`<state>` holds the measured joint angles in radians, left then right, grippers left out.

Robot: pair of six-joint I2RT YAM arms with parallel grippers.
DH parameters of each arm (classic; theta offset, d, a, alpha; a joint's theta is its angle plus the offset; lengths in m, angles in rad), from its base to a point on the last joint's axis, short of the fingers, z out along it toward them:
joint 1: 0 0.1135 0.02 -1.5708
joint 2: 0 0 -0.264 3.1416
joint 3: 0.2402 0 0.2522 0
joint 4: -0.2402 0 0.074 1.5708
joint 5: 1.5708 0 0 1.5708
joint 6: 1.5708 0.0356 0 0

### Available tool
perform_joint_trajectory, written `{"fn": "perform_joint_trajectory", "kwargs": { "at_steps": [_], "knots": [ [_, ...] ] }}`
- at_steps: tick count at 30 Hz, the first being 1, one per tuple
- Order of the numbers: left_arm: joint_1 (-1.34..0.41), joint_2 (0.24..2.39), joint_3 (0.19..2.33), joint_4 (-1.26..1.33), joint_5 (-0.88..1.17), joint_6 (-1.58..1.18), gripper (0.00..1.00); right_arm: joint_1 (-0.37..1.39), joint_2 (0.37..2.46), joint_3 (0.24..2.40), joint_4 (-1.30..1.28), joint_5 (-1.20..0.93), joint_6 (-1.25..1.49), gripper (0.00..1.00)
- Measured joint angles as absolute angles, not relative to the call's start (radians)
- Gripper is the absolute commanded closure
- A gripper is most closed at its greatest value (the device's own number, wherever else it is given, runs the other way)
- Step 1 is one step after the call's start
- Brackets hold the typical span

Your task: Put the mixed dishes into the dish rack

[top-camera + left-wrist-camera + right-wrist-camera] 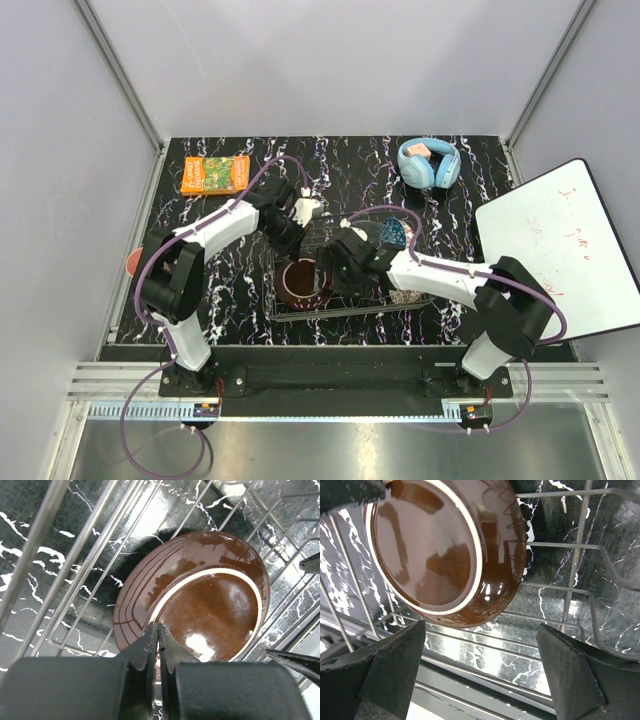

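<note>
Your left claw (pixel 158 630): closed, above glossy red dish (pixel 210 610) | right claw (pixel 479 630): open beside it | dish base-up among dish rack (pixel 574 570) wires.

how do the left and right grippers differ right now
The left gripper is shut, fingertips together; the right gripper is wide open. The left gripper's tips overlap the rim of the red-brown dish in its view; the right gripper's fingers frame dish rack wires beside it. Both hold nothing and face that dish.
</note>
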<state>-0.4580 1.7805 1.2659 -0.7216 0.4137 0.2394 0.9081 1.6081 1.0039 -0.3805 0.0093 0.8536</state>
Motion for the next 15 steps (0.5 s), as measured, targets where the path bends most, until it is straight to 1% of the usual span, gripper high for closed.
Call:
{"fn": "perform_joint_trajectory", "kwargs": {
  "at_steps": [8,15],
  "knots": [
    [-0.458,1.773,1.265,-0.738,0.388,0.252,0.95,0.897,1.625,1.004,-0.361,0.006,0.939,0.0],
    [-0.458,1.77,1.26,-0.747,0.377,0.258,0.95,0.894,1.653,1.015,-0.329,0.006,0.963,0.0]
  ]
}}
